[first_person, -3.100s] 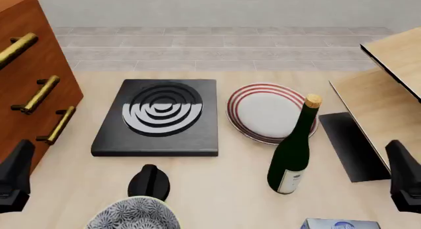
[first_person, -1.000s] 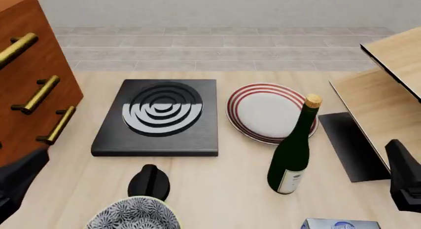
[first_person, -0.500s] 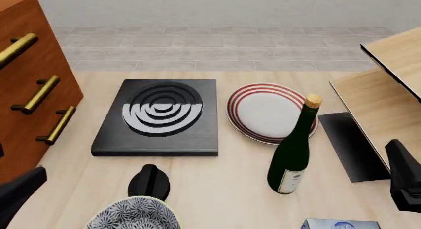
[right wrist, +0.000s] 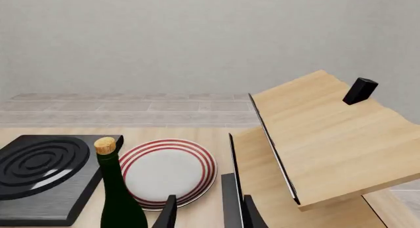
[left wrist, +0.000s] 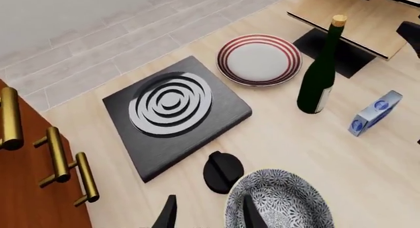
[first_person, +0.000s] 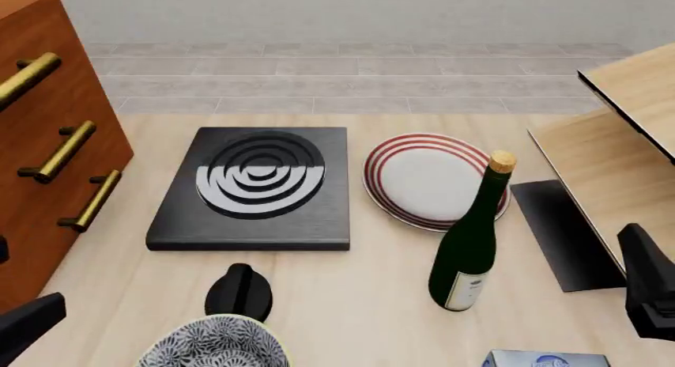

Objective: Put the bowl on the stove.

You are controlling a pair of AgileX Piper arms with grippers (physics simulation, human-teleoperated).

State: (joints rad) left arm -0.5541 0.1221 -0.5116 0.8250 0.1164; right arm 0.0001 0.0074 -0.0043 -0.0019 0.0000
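The bowl [first_person: 214, 345] sits on the surface [first_person: 348, 304] at its near edge, in front of the stove [first_person: 253, 189] and apart from it, with a black knob-like thing [first_person: 239, 292] lying between the two, just beside the bowl's far rim. None of these has shifted since the earlier frames; only the left tool [first_person: 27, 326] has dropped lower and further toward the near left corner, while the right tool [first_person: 649, 292] has stayed put beyond the bottle. The left wrist view shows what the front view cuts off: the left tool's fingers [left wrist: 167, 214] stand spread apart and empty, one just over the bowl's [left wrist: 279, 201] rim, and a blue-and-white box [left wrist: 374, 112] stands near the bottle [left wrist: 319, 71]. The right wrist view shows the right tool [right wrist: 206, 213] likewise parted with nothing held, above the plate [right wrist: 167, 171] and the black mat [right wrist: 231, 201] beside the wooden shelf [right wrist: 321, 139].
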